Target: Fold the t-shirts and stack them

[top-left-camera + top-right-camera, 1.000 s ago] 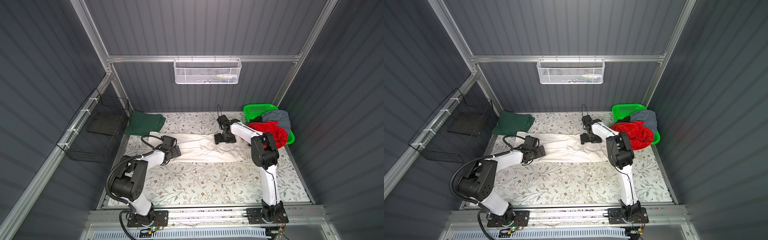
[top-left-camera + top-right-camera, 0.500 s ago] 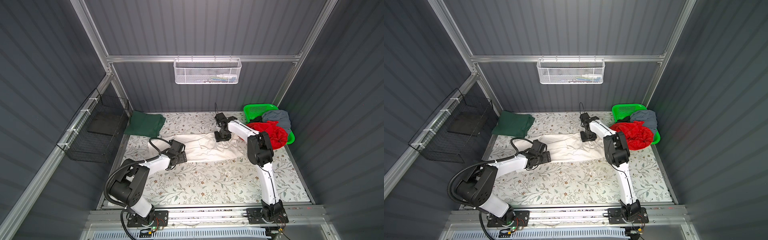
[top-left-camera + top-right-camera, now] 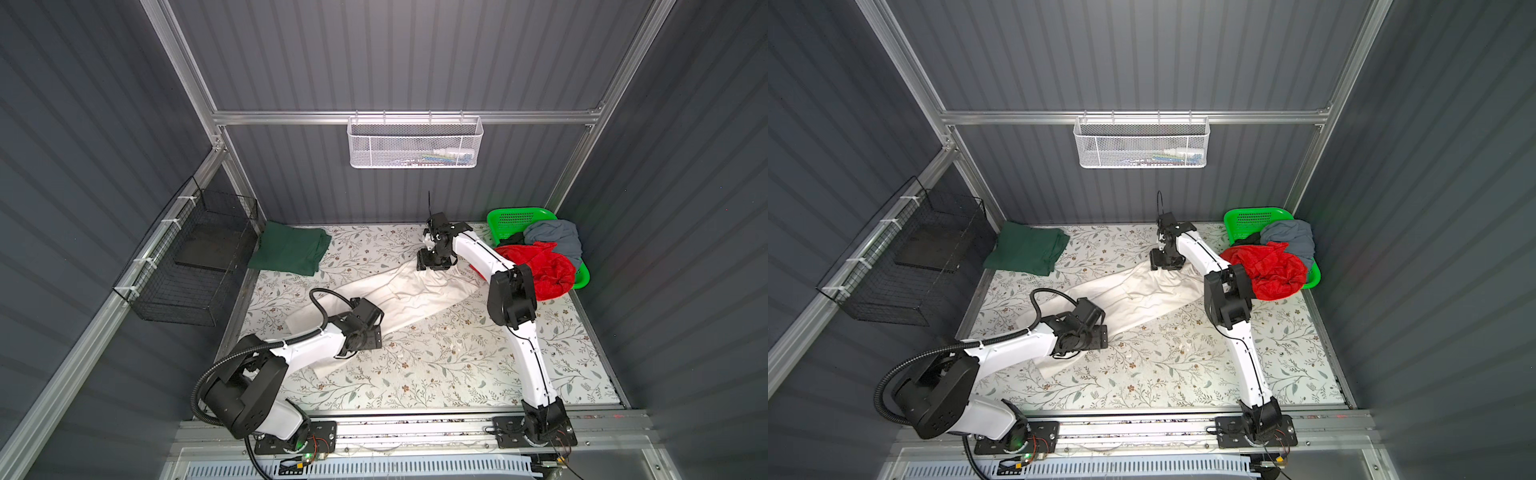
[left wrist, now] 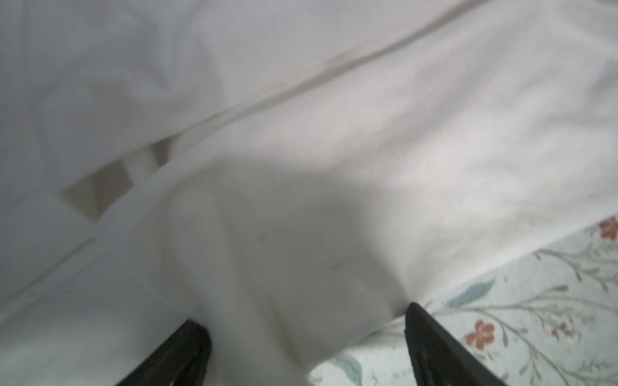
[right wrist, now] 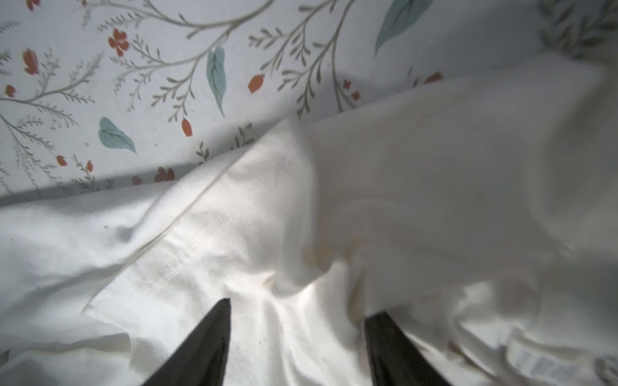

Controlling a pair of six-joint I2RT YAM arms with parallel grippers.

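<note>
Off-white t-shirt (image 3: pixel 407 295) slanted, left end effector (image 4: pixel 304 317) spread at edge, right end effector (image 5: pixel 301 307) spread

A matt, creased off-white cloth t-shirt (image 3: pixel 407 291) was pictured on a smooth printed tabletop (image 3: pixel 436 374), a glossy plastic basket (image 3: pixel 515 216) at far right.

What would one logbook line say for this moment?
stage: off-white t-shirt lying diagonally | left jaws: open, at its near end | right jaws: open, at its far end | dark green t-shirt: folded, far left
</note>
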